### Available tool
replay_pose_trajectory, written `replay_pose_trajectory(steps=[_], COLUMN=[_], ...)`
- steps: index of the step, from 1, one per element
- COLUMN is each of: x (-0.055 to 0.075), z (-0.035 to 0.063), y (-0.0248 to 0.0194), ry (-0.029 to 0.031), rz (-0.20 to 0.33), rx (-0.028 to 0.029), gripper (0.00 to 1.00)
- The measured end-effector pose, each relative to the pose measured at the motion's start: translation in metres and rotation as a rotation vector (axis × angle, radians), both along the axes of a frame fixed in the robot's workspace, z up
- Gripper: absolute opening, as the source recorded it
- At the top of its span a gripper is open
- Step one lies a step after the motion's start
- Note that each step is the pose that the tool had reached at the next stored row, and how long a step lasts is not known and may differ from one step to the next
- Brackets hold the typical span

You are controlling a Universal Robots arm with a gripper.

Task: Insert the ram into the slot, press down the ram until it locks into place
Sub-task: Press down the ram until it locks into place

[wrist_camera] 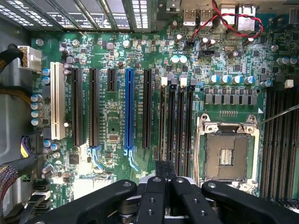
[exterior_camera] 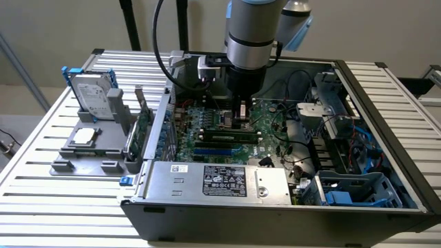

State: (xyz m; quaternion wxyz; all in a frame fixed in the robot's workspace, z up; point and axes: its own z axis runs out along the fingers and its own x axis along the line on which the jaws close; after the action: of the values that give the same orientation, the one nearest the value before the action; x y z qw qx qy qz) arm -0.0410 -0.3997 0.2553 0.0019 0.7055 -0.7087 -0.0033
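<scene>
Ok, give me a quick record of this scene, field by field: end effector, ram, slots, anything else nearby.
end effector: low over the motherboard, inside the open case
ram: seen edge-on, not gripped
slots: parallel black sockets by the ram; contact cannot be told
CPU socket: silver, empty, beside the slots
hard drive: outside the case, exterior view's left

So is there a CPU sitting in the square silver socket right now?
No. In the wrist view the CPU socket is open inside its silver frame, with bare contacts and no chip in it.
</scene>
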Motion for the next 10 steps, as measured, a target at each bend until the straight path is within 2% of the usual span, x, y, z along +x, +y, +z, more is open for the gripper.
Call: replay_pose_trajectory(steps=[10], x=[0.0000], z=[-0.0004], y=[0.0000], ry=[0.0000], rz=[0.000], rx=[0.0000], gripper=[0.11])
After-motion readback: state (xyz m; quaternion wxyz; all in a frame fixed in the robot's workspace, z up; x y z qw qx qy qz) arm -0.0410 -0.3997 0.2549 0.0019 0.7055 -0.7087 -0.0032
